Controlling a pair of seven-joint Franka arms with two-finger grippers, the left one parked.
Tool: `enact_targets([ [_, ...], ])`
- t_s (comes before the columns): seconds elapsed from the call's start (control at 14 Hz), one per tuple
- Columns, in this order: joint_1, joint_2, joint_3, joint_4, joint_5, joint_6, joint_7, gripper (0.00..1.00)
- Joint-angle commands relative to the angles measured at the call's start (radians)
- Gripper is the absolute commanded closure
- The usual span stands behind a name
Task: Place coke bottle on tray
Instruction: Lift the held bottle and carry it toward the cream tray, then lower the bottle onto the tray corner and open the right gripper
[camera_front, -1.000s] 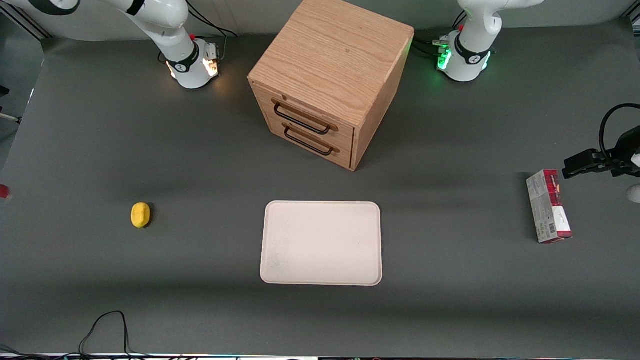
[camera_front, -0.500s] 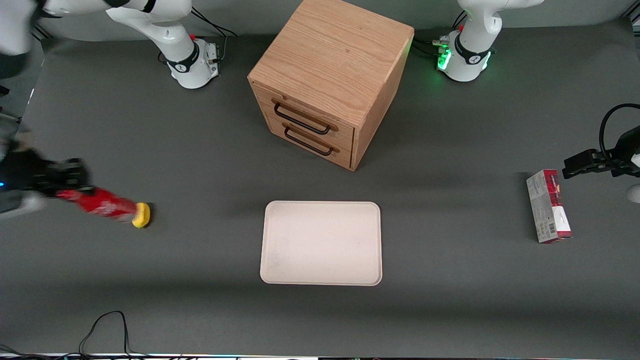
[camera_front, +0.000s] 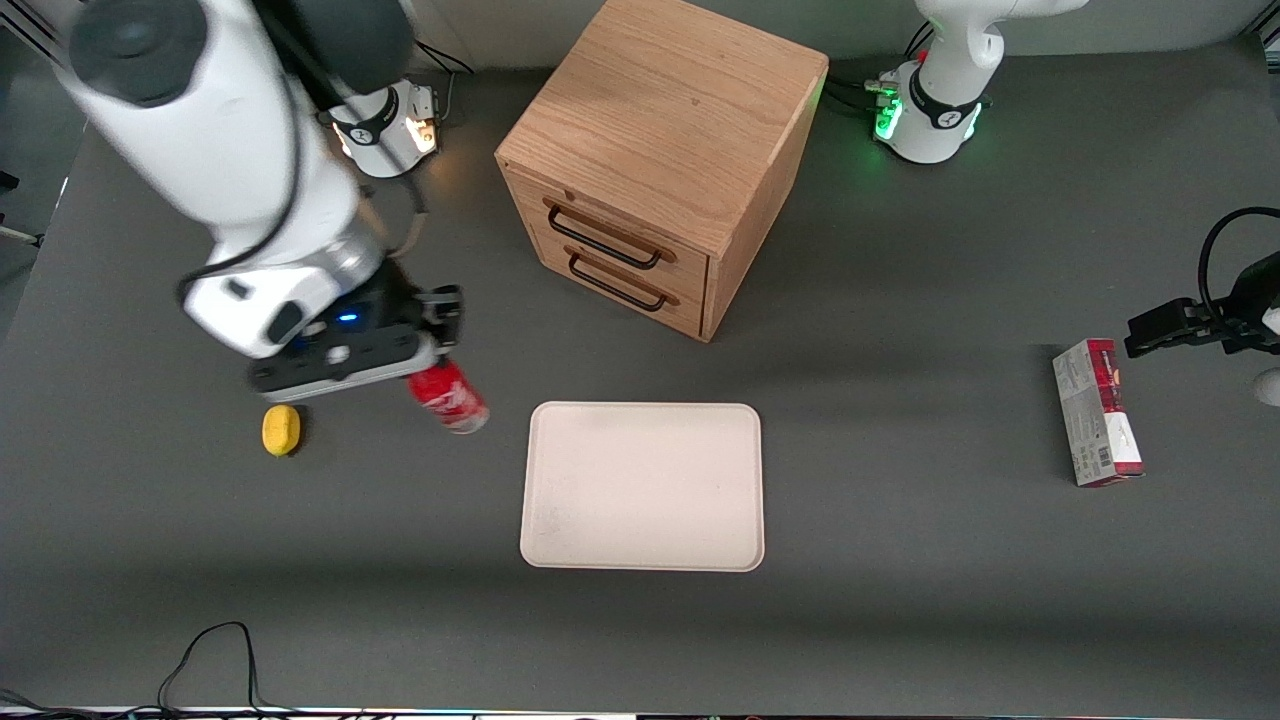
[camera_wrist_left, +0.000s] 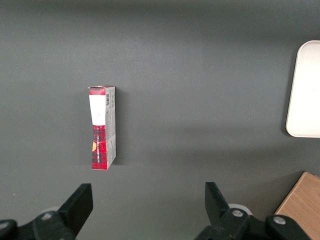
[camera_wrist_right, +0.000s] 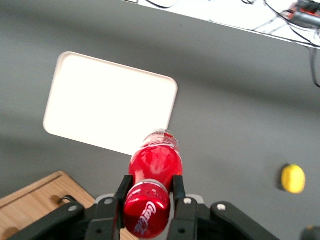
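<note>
My right gripper (camera_front: 432, 352) is shut on the coke bottle (camera_front: 450, 396), a glossy red bottle with white script, and holds it tilted in the air. The bottle hangs between the lemon and the tray, beside the tray's edge toward the working arm's end. In the right wrist view the two black fingers (camera_wrist_right: 122, 190) clamp the coke bottle (camera_wrist_right: 154, 165) near its cap end, and my right gripper (camera_wrist_right: 149, 192) has the tray (camera_wrist_right: 107, 107) ahead of it. The cream tray (camera_front: 642, 485) lies flat on the grey table, in front of the wooden cabinet, with nothing on it.
A wooden two-drawer cabinet (camera_front: 660, 160) stands farther from the front camera than the tray. A yellow lemon (camera_front: 281, 429) lies under the working arm. A red-and-grey carton (camera_front: 1096, 411) lies toward the parked arm's end. A black cable (camera_front: 210, 660) loops at the near table edge.
The right arm has swung in from the table's edge toward the tray, carrying the coke bottle past the lemon. The bottle now hangs close to the tray's edge.
</note>
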Motion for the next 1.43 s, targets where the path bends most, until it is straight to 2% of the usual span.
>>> enact_targets([
  [0.0, 0.032, 0.023, -0.01, 0.004, -0.021, 0.053, 0.026, 0.94],
  [0.36, 0.02, 0.142, -0.013, -0.053, -0.021, 0.16, 0.009, 0.93],
  [0.86, 0.003, 0.243, -0.016, -0.237, -0.021, 0.501, 0.008, 0.93],
  [1.21, -0.017, 0.311, -0.016, -0.239, -0.011, 0.561, 0.009, 0.92],
  [1.29, -0.018, 0.313, -0.016, -0.239, -0.011, 0.562, 0.011, 0.9],
  [1.36, -0.018, 0.314, -0.016, -0.239, -0.011, 0.562, 0.019, 0.74],
])
